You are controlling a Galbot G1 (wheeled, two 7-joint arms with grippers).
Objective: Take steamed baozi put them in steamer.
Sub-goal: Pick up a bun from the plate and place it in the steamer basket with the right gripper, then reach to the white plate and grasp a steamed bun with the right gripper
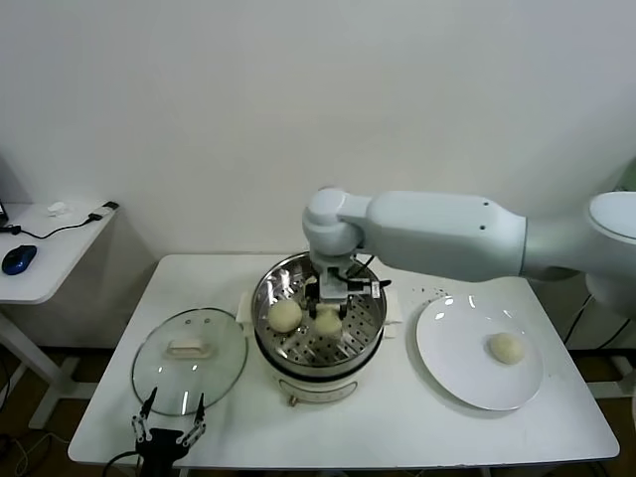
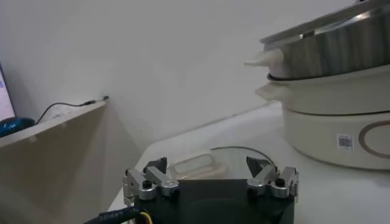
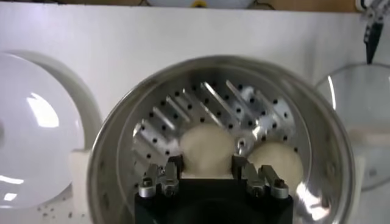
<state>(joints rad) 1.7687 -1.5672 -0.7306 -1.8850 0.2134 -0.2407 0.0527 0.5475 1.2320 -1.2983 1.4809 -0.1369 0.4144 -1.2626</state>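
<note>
Right end effector (image 3: 207, 173) in steamer (image 1: 266, 298) — fingers clasping a baozi (image 3: 207, 149) — second baozi (image 3: 275, 161) beside.

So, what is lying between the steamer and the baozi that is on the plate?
In the head view, only white surface: a strip of table with small dark specks, then the plate up to the baozi. Nothing else lies between it and the steamer.

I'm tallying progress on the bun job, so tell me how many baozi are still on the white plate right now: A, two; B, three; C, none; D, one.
D: the head view shows a single baozi left on the white plate, while two others already sit on the perforated tray of the steamer.
</note>
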